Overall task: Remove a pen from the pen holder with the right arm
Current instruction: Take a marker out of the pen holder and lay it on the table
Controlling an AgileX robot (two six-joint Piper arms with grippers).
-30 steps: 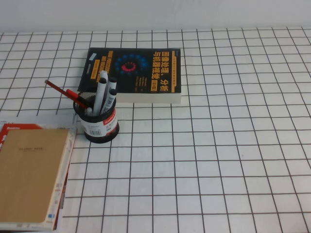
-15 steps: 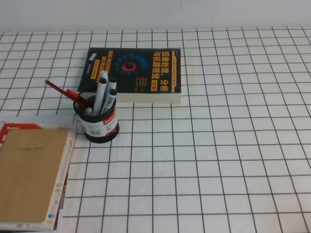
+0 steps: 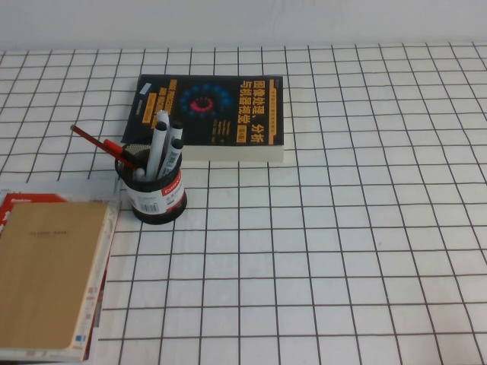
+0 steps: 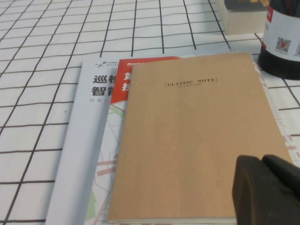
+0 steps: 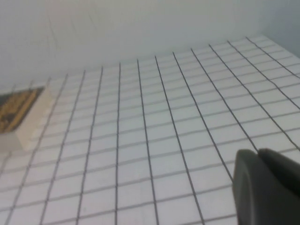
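The pen holder (image 3: 156, 196) is a round black cup with a red and white label. In the high view it stands at the middle left of the frame, on the counter (image 3: 342, 251). The counter is covered by a white cloth with black squares.

All the pens are in the cup. A red pen (image 3: 99, 141) leans out toward the upper left. Two grey pens (image 3: 160, 141) with dark tips stand almost straight up.

Just behind the cup, nearer the top of the frame, a dark book (image 3: 213, 114) lies flat. At the lower left a brown notebook (image 3: 49, 281) lies flat on top of some red and white paper booklets (image 3: 15, 201).

The left gripper (image 4: 261, 161) hangs over a corner of the brown notebook. Its fingers are pressed together and hold nothing. The pen holder is near it, past the far end of the notebook.

The right gripper (image 5: 258, 153) hangs over bare squares of the counter, well apart from the pen holder. Its fingers are clenched tight and hold nothing. No pen has been taken out yet.
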